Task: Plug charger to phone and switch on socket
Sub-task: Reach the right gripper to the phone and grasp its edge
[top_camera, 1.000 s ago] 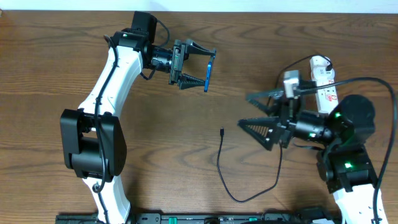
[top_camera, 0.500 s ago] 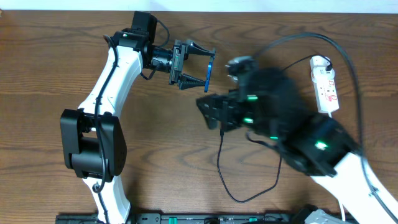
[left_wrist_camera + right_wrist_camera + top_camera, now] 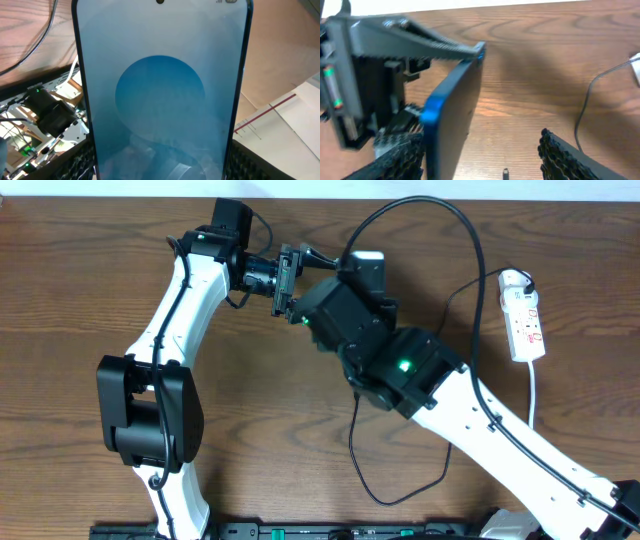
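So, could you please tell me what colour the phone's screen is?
The phone shows pale blue with a darker blue circle; clearest in the left wrist view.

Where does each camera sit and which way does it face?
Overhead: above the table, looking straight down; left arm, right arm, charger and power strip show.
Left wrist: faces the phone screen close up; own fingers at bottom corners.
Right wrist: looks across the table at the left gripper holding the phone edge-on; own fingers below.
Shared: both wrist views show the phone.

Phone (image 3: 454, 106) held edge-on by left gripper (image 3: 447, 85), left of frame.
Small black plug (image 3: 505, 174) lies on wood table (image 3: 535, 75), bottom centre.
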Action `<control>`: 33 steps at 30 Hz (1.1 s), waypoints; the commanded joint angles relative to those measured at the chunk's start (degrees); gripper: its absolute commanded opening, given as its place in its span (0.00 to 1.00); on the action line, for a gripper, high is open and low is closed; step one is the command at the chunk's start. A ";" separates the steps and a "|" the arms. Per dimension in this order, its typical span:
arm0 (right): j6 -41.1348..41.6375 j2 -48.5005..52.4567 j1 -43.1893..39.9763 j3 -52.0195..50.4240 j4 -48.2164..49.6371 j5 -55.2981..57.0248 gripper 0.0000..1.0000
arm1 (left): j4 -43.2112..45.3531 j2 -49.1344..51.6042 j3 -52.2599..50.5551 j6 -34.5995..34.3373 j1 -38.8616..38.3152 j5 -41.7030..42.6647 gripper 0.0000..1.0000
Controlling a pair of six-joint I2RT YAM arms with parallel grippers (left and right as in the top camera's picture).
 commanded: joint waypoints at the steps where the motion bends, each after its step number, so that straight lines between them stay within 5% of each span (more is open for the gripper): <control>1: 0.94 0.39 -0.76 1.68 0.94 1.16 0.69 | -0.09 -1.84 0.26 0.17 0.17 1.14 0.62; 8: 0.09 1.70 -0.76 1.66 3.85 -3.32 0.70 | -0.09 -1.84 0.26 0.17 0.17 1.05 0.62; 15: 0.55 3.76 -2.14 1.66 4.24 -3.37 0.48 | -0.09 -1.84 0.26 0.15 0.17 1.05 0.62; 33: 1.62 3.76 -2.19 1.66 5.09 -5.11 0.24 | -0.09 -1.84 0.26 0.15 0.17 1.07 0.62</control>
